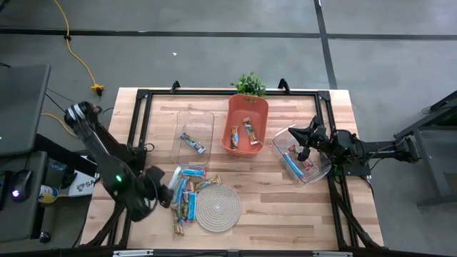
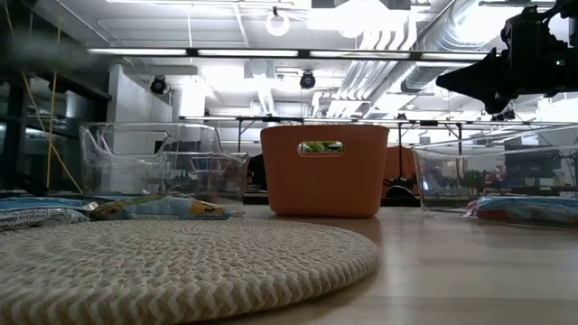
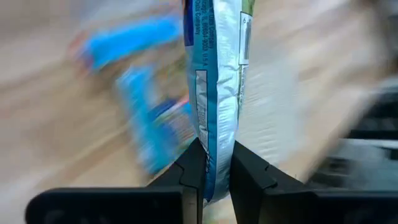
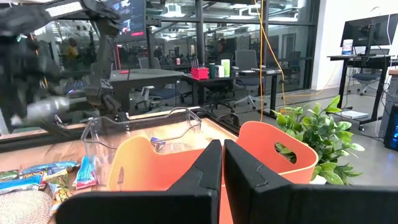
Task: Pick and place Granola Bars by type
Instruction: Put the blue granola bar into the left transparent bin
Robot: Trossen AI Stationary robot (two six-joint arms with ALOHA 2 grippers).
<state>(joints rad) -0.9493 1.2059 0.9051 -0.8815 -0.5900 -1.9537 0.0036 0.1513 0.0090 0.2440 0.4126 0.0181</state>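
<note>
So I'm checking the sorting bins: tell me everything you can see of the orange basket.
The orange basket is an opaque, plastic-looking tub with rounded corners, walls tapering toward the base and an oval handle slot near its rim. It stands upright on the wooden table at the far middle, between two clear bins. At least two brown-wrapped bars lie inside. A small green plant sits just behind it. Nothing grips it.

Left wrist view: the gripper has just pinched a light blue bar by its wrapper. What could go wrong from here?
1. The left gripper is shut on only the end of the light blue bar, so the slick wrapper may slip out in transit.
2. Other bars lie packed beside the woven mat; the lift might drag one along.
3. The clear bin is narrow, so the release could miss it.
</note>
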